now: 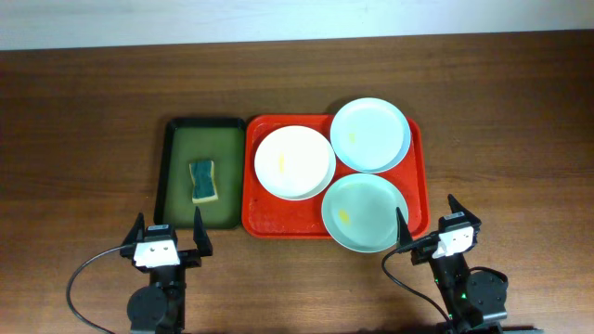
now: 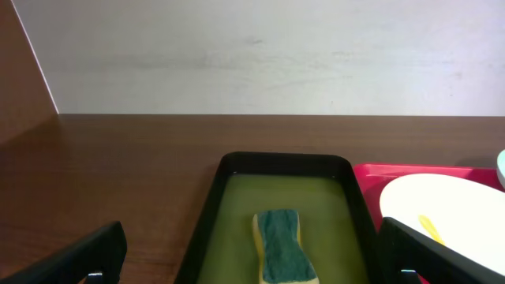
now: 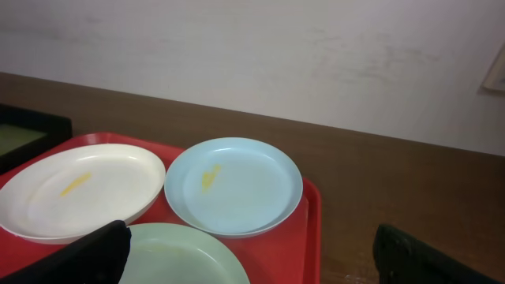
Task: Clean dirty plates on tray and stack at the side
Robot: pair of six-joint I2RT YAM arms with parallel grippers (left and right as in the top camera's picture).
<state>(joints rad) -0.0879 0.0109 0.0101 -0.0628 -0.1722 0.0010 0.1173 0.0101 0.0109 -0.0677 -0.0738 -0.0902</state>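
Three plates lie on the red tray (image 1: 269,221): a cream plate (image 1: 294,162) at its left, a pale blue plate (image 1: 370,134) at the back right, and a mint plate (image 1: 364,212) at the front right. Each carries a small yellow smear. My left gripper (image 1: 171,236) stands open at the near edge of the green tray, with nothing between its fingers. My right gripper (image 1: 430,223) is open beside the red tray's front right corner, one finger over the mint plate's rim. In the right wrist view the cream plate (image 3: 75,189), blue plate (image 3: 234,185) and mint plate (image 3: 177,256) show ahead.
A dark green tray (image 1: 176,199) sits left of the red tray, with a green and yellow sponge (image 1: 203,180) lying in it. The sponge (image 2: 282,246) lies straight ahead in the left wrist view. Brown table (image 1: 83,121) surrounds both trays; a pale wall stands behind.
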